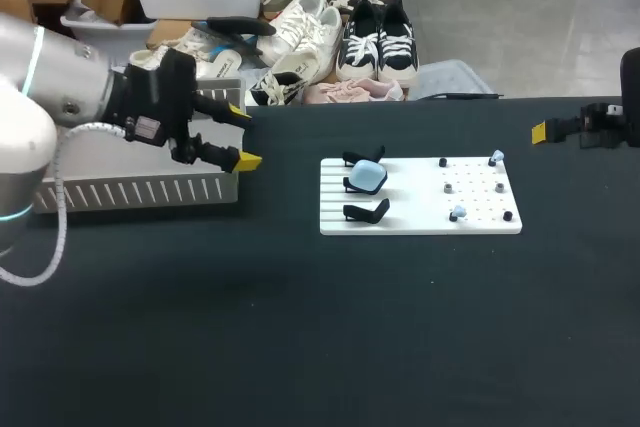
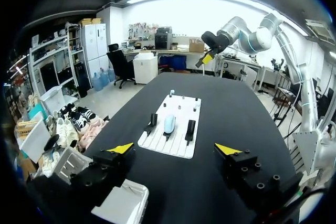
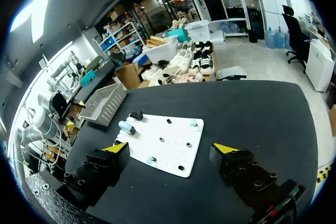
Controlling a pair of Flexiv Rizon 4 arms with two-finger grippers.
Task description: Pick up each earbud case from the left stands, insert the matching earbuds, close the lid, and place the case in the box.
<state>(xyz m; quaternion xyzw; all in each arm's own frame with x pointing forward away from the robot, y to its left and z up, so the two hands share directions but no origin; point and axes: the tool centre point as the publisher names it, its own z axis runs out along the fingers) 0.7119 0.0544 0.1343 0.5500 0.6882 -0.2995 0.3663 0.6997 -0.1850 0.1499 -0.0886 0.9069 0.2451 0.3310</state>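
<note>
Since the pale blue earbud case (image 1: 367, 178) rests on the middle stand (image 1: 350, 185) at the nine o'clock side of the white board (image 1: 420, 222), and the left gripper (image 1: 243, 135) and right gripper (image 3: 171, 147) both gape wide and empty, the left should probably straddle it squarely, then lift straight up.

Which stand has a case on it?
The middle stand holds the blue case. The far stand and the near stand are empty.
</note>
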